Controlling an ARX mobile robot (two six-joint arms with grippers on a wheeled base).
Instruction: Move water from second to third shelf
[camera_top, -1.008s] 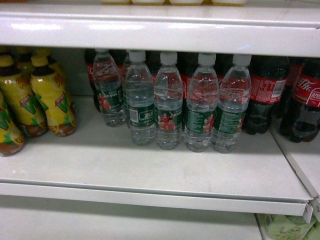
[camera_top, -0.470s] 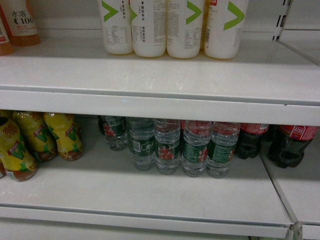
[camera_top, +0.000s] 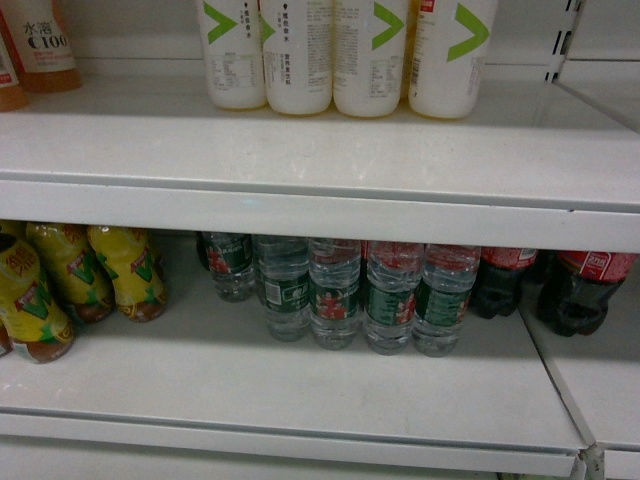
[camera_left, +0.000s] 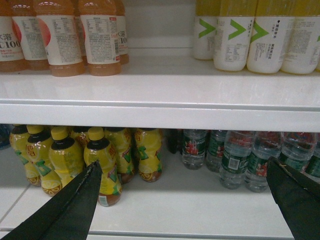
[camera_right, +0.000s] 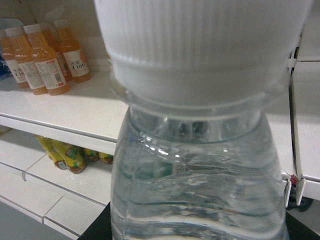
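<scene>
Water bottle (camera_right: 197, 165) (white-capped), in right gripper

Clear ribbed plastic on water bottle (camera_right: 197, 175), glossy, with matt white ridged cap (camera_right: 200, 45). Smooth, semi-gloss white painted shelf (camera_top: 300, 150). Glossy wrap labels on yellow bottles (camera_left: 65, 160).
</scene>
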